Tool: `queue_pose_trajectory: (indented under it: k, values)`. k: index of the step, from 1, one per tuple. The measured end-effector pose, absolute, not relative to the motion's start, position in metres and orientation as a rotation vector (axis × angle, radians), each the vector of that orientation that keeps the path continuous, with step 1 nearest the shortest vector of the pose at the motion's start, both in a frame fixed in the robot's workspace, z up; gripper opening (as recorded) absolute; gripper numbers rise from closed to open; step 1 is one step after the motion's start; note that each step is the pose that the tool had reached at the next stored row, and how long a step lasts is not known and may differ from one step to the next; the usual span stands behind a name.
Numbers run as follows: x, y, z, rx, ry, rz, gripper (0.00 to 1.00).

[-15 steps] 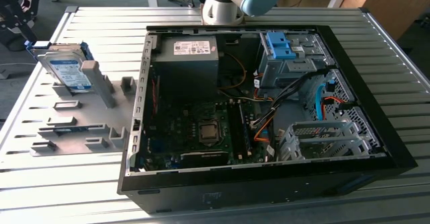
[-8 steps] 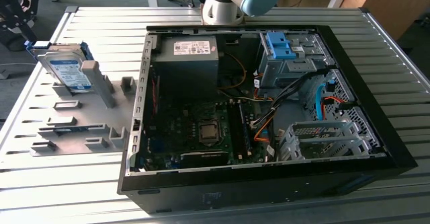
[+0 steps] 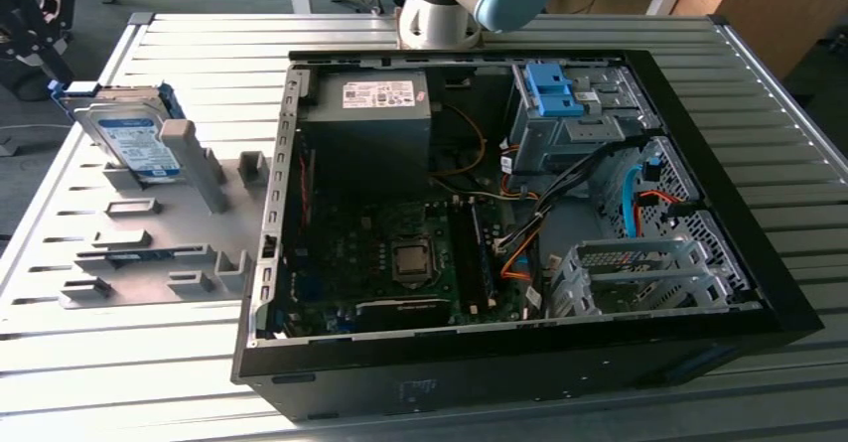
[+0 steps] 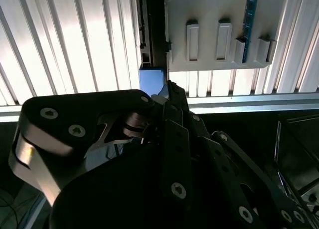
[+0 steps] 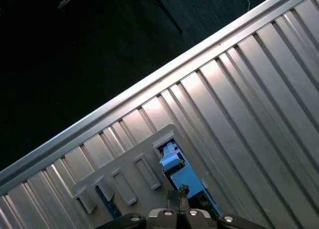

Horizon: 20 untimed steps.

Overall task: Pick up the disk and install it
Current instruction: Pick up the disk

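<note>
The disk point(image 3: 129, 136) is a silver drive with a white-and-blue label and blue rails. It stands on edge in the grey slotted holder point(image 3: 159, 253) on the table, at the exterior view's left. My gripper point(image 3: 38, 27) hangs just above and beyond the disk's top end, close to it. In the second wrist view the dark gripper point(image 4: 160, 98) reaches toward the disk's blue rail end point(image 4: 151, 81) beside the holder point(image 4: 214, 19). In the first wrist view the disk's blue end point(image 5: 172, 162) sits just ahead of the gripper point(image 5: 179, 211); I cannot tell whether they touch.
An open black computer case point(image 3: 742, 263) lies on the slatted metal table point(image 3: 106, 363), with a dark grey power supply point(image 3: 371, 114), a motherboard point(image 3: 397, 253), a blue bracket point(image 3: 554, 89) and a metal drive cage point(image 3: 636, 278) inside. The arm's base point(image 3: 444, 10) stands behind the case.
</note>
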State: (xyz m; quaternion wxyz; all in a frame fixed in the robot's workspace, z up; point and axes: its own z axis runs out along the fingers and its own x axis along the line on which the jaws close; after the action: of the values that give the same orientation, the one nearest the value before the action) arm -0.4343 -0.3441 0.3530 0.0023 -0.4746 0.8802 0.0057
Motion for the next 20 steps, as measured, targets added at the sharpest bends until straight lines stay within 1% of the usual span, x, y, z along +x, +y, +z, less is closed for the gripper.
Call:
queue_pose_trajectory:
  k: [20]
  values:
    - [-0.4342,-0.3441,0.3523,-1.721,2.622,0.017,0.11]
